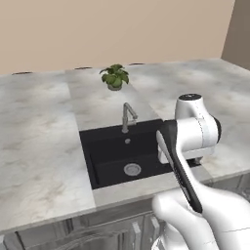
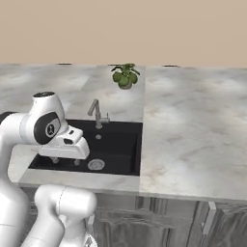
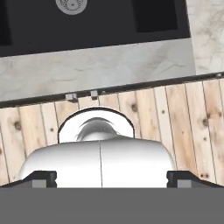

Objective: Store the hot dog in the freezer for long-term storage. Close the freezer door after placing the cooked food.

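Observation:
The hot dog, the freezer and the freezer door are out of view. My gripper (image 2: 66, 160) hangs from the folded arm in front of the black sink (image 2: 120, 140) and points straight down. In the hand view the gripper (image 3: 111, 179) is open, its two dark fingertips (image 3: 43, 178) far apart at the bottom corners with nothing between them. Below it lie the front strip of the marble counter (image 3: 87, 70) and a plank floor (image 3: 197, 131).
A black sink (image 1: 105, 146) with a steel faucet (image 1: 128, 116) is set into the marble counter (image 1: 39, 146). A small potted plant (image 1: 115, 76) stands behind it by the beige wall. Grey cabinet fronts (image 2: 193, 222) run under the counter.

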